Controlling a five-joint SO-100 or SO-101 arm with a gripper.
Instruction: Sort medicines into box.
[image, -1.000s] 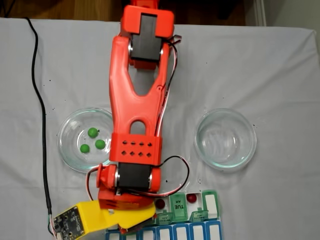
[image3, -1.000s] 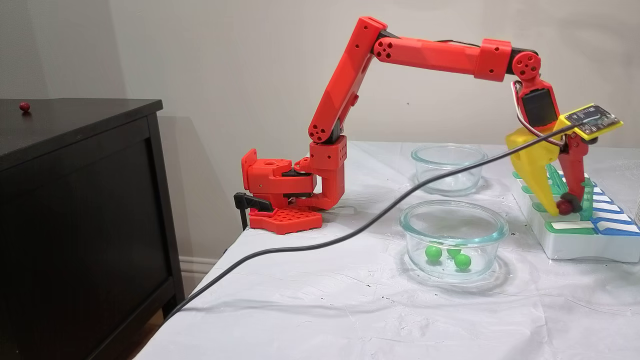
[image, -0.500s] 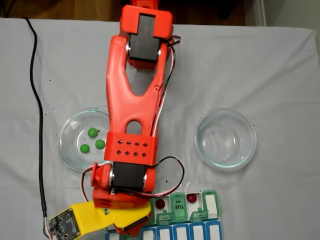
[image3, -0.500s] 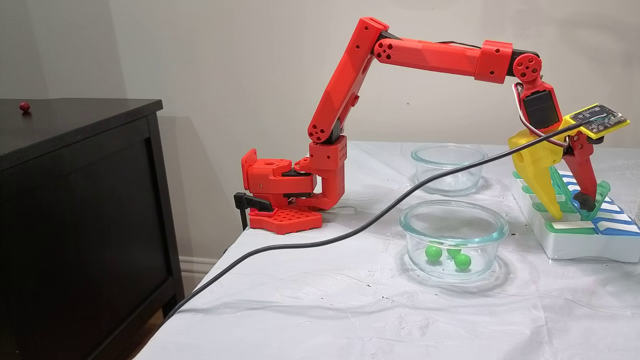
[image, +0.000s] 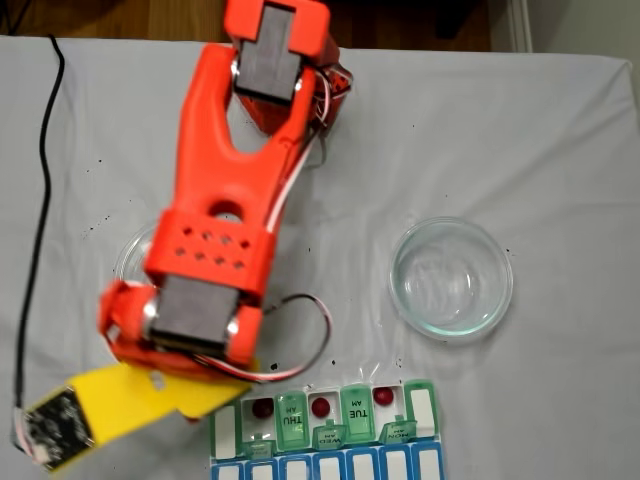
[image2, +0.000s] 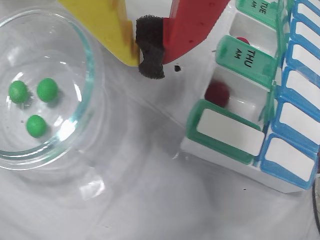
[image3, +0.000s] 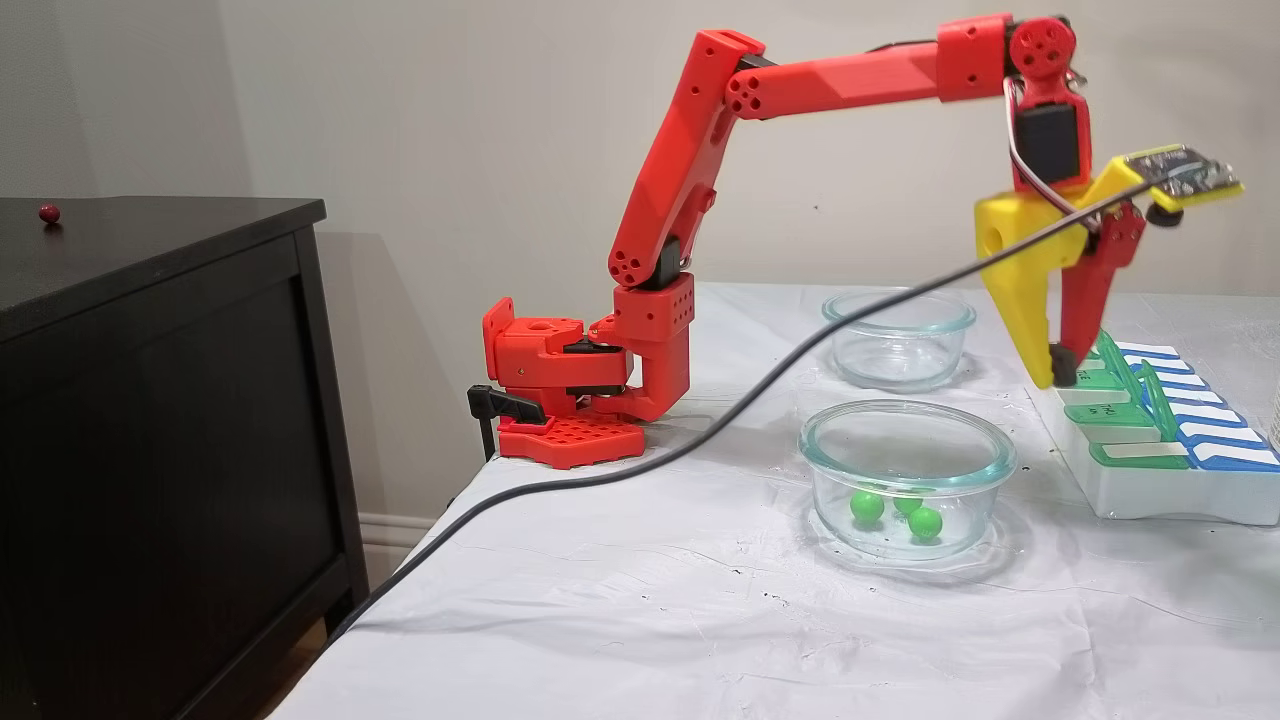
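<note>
Since the last frames I am lifting clear of the white pill organizer with translucent green lids (image2: 235, 131), leaving a third glossy dark red ball (image2: 218, 93) in its open compartment, and swinging toward the clear glass dish (image2: 75, 131) of greens. The three small glossy bright green balls (image2: 36, 126) are lying in that round, smooth-walled dish at the left of the wrist view, down and left of my gripper (image2: 150, 47), which is sitting at the top centre. My yellow and red fingers are pinched together on their black pad, carrying nothing. The second glass dish (image: 451, 277) is standing empty on the wrinkled white cloth (image3: 640, 620).
</note>
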